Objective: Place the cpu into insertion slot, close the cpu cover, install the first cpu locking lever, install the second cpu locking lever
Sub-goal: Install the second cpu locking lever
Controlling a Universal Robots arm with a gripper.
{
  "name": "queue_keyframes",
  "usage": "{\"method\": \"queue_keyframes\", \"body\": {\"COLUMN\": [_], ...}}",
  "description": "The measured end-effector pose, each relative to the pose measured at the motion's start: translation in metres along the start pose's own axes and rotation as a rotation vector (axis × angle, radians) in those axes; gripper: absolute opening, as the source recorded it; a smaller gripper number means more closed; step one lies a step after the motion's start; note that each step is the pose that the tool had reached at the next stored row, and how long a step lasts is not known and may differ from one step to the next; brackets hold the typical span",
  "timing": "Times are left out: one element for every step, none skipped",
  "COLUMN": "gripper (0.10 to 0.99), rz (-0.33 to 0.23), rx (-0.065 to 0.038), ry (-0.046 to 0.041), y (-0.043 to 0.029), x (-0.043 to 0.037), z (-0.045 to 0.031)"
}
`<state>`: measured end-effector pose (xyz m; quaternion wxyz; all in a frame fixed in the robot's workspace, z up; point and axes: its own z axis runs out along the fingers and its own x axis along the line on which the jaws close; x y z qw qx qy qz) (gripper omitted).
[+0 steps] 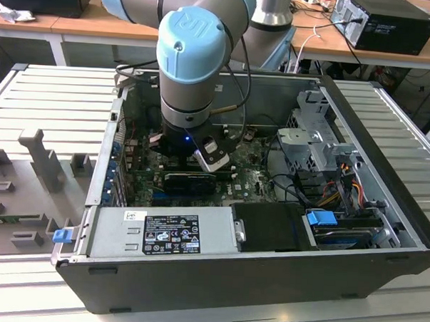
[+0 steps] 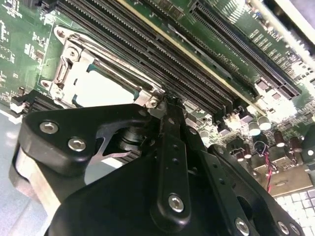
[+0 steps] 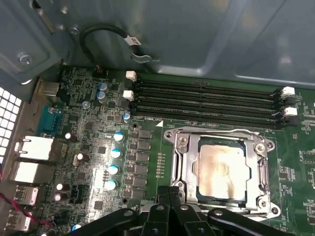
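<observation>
Both wrist views show the cpu cover (image 3: 220,169) shut over the cpu (image 3: 220,169), fingers (image 2: 170,115) pressed together beside it.

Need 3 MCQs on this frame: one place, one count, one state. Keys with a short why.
1. Where does the cpu lie?
A. in the insertion slot
B. on the power supply
C. on the workbench

2. How many long black memory slots lie beside the socket in the first wrist view?
A. one
B. four
C. seven

3. How is the cpu cover?
A. missing
B. upright
C. down around the chip

Key: 1 A, silver face sits within the socket; 2 B, four parallel rows; 3 C, frame lies flat round the chip, with the gripper at its edge.
</observation>
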<state>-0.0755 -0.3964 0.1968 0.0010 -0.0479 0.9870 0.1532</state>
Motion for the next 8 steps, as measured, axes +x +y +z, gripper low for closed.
{"method": "queue_keyframes", "body": {"gripper": [0.106, 0.106, 0.106, 0.106, 0.106, 0.106, 0.106, 0.106], "rz": [0.000, 0.000, 0.000, 0.000, 0.000, 0.000, 0.000, 0.000], "rx": [0.000, 0.000, 0.000, 0.000, 0.000, 0.000, 0.000, 0.000], "ry": [0.0000, 0.0000, 0.0000, 0.0000, 0.0001, 0.0000, 0.0000, -0.0002], "y": [0.0007, 0.0055, 0.0085, 0.0119, 0.0146, 0.0156, 0.0156, 0.0156], "x": [0.0000, -0.0003, -0.0004, -0.0007, -0.0008, -0.0009, -0.0009, -0.0009], "z": [-0.0021, -0.0152, -0.0243, -0.0339, -0.0411, -0.0440, -0.0439, -0.0439]}}
